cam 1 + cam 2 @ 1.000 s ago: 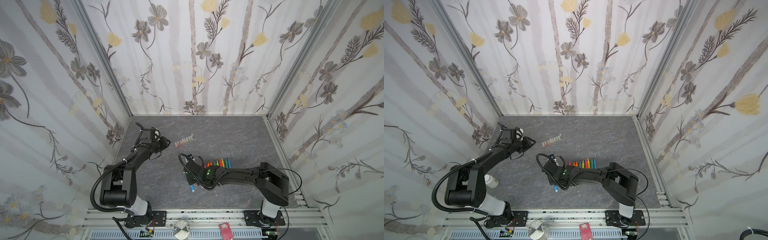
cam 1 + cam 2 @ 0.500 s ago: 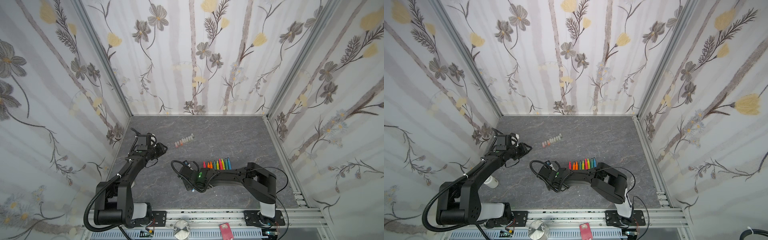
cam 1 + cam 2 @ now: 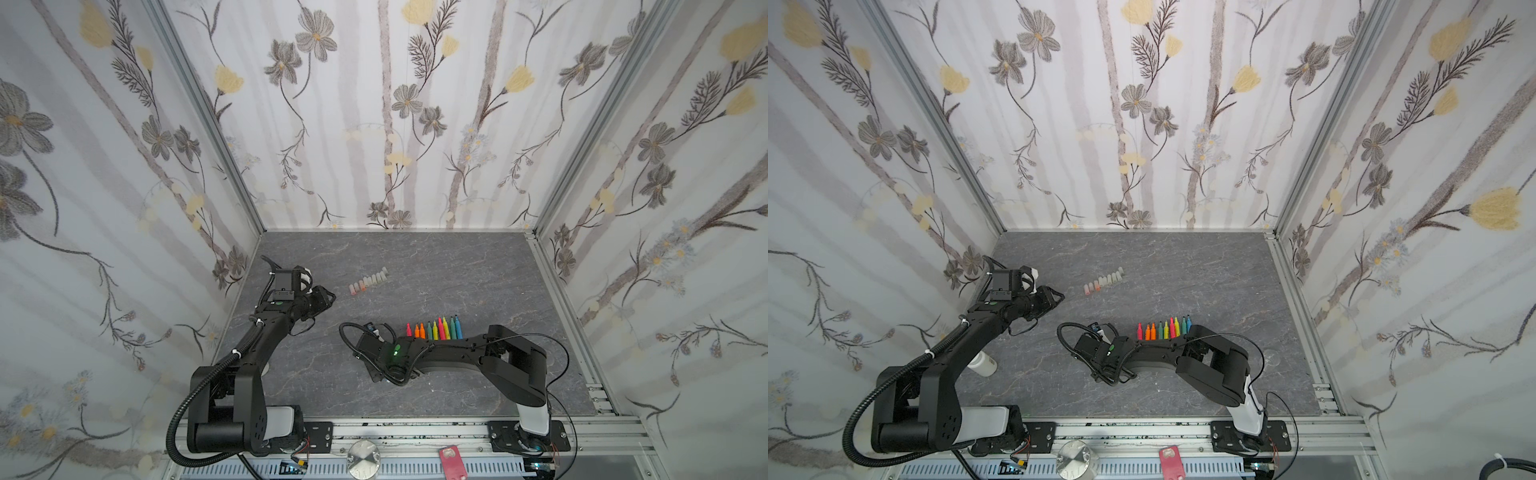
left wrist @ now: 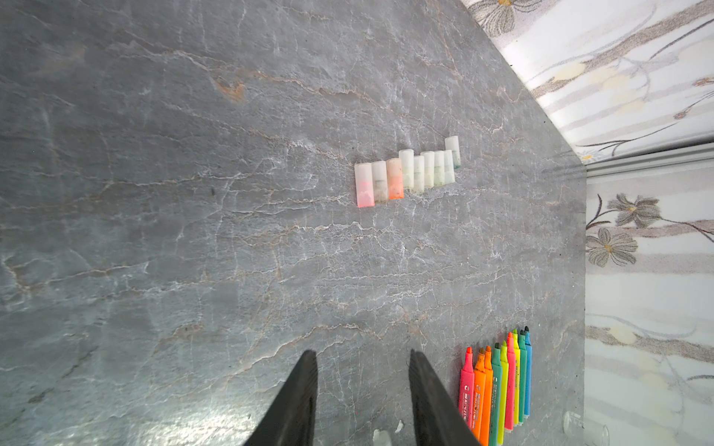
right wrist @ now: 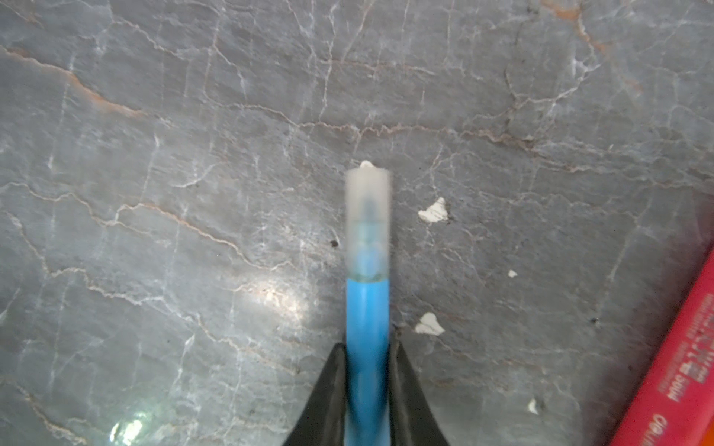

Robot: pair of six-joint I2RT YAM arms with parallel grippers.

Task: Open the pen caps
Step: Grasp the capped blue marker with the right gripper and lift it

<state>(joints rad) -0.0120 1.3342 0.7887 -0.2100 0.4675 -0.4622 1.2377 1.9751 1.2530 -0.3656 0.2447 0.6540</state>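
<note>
The right gripper (image 5: 367,349) is clamped on a thin bright blue marker pen (image 5: 367,316). Its stubby translucent greyish-white plastic cap (image 5: 368,220) sits on the pen's tip, past the fingertips, low over the grey marbled tabletop (image 5: 154,154). The left gripper (image 4: 361,357) hovers with its jaws apart and nothing between them. Ahead of it, a row of loose translucent caps (image 4: 405,173) lies side by side. Well apart from them, uncapped coloured marker pens (image 4: 498,382) lie in a tight row just beside the right arm (image 3: 457,353).
</note>
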